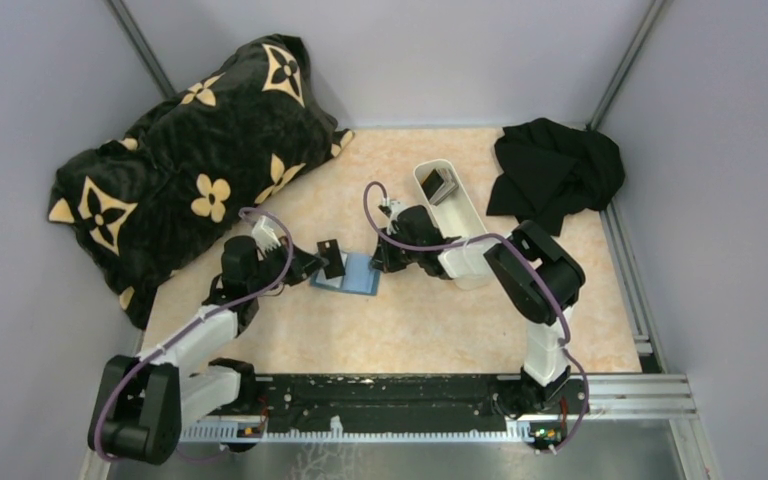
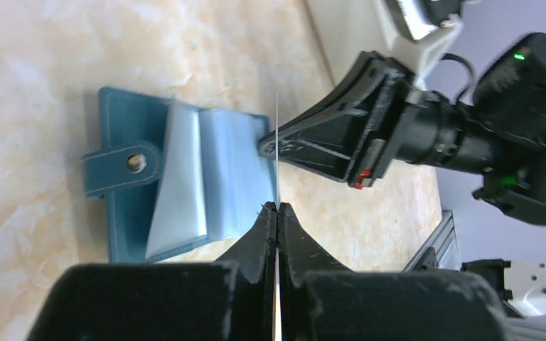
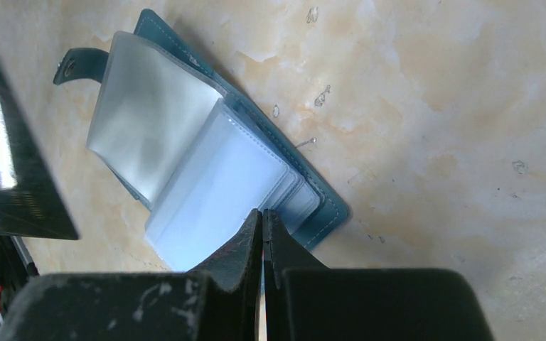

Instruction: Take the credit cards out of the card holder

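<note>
The teal-blue card holder (image 1: pixel 355 276) lies open on the table, its clear sleeves (image 3: pixel 185 156) fanned upward. My left gripper (image 1: pixel 318 263) is shut on a dark credit card (image 1: pixel 332 257), held just above the holder's left side. In the left wrist view that card (image 2: pixel 277 117) shows edge-on as a thin line rising from the closed jaws (image 2: pixel 277 207). My right gripper (image 1: pixel 378 262) is shut, its tips (image 3: pixel 261 212) resting on the sleeves at the holder's right edge (image 3: pixel 327 207). Whether a sleeve is pinched I cannot tell. The held card (image 3: pixel 11 177) also appears in the right wrist view.
A long white tray (image 1: pixel 472 228) stands behind the right gripper with dark cards (image 1: pixel 438 185) in its far end. A black flowered cushion (image 1: pixel 190 170) fills the back left. A black cloth (image 1: pixel 555 175) lies at the back right.
</note>
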Controlling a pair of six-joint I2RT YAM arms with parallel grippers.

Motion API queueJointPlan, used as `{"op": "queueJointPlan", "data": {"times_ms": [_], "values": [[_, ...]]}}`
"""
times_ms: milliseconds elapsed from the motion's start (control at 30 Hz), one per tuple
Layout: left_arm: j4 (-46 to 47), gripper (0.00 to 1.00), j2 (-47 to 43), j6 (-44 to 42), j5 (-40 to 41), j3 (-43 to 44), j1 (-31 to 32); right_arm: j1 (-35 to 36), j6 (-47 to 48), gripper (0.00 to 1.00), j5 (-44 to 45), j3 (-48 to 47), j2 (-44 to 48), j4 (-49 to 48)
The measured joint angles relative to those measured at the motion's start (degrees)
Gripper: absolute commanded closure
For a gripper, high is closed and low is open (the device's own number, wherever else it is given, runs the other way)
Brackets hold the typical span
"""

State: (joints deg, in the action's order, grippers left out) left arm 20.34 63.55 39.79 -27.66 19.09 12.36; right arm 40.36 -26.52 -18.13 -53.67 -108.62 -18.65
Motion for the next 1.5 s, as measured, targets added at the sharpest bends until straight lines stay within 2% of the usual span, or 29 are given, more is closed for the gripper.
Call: {"op": "queueJointPlan", "data": {"times_ms": [100,167,233,333,400,500,667,733,833,1000,1267,1400,1467,1500], "values": [[2.0,1.0,-4.3,-0.9,-1.7,-1.3,0.0,-0.4,1.4,1.0,-0.9,0.0,0.9,1.4],[6.0,1.0,-4.0,-0.8,-5.5,-1.7,0.0,-1.3,3.3,0.95,-2.5,0.0,3.0,4.3],[12.0,1.0,-2.2,0.3,-9.1,-2.6,0.2,-2.9,4.7,0.87,-4.5,0.0,6.5,6.7],[22.1,1.0,1.5,2.3,-13.9,-4.6,1.6,-6.8,6.1,0.68,-7.2,-0.3,14.5,8.7],[27.9,1.0,4.0,3.3,-16.4,-5.2,3.5,-8.7,6.4,0.64,-7.8,-1.3,18.7,8.9],[40.0,1.0,8.8,5.7,-20.9,-5.2,6.1,-10.4,6.8,0.63,-10.5,-2.6,23.3,7.5],[58.9,1.0,17.9,11.5,-26.6,-4.8,7.5,-10.4,3.6,0.64,-19.6,-1.3,25.0,3.0],[63.4,1.0,22.0,14.4,-28.1,-3.8,7.5,-10.4,1.7,0.64,-23.3,0.7,25.0,0.7],[65.4,1.0,26.3,16.6,-29.2,-1.3,7.7,-10.4,0.9,0.64,-26.1,3.0,25.0,0.4],[65.8,1.0,27.6,18.1,-30.3,1.0,7.9,-10.4,0.7,0.64,-28.9,4.3,25.8,0.7],[65.8,1.0,29.7,19.2,-30.6,3.0,7.9,-10.4,0.2,0.71,-32.9,5.3,26.5,0.0],[65.8,1.0,29.7,19.4,-30.9,3.0,7.9,-10.4,-0.3,0.79,-34.1,6.1,26.5,-0.4],[65.8,1.0,29.7,19.6,-31.0,3.0,7.9,-10.4,-0.5,0.9,-34.5,6.2,26.5,-0.6],[65.8,1.0,29.7,19.6,-31.1,3.0,7.9,-10.4,-0.7,0.99,-34.7,6.2,26.5,-0.8]]}}
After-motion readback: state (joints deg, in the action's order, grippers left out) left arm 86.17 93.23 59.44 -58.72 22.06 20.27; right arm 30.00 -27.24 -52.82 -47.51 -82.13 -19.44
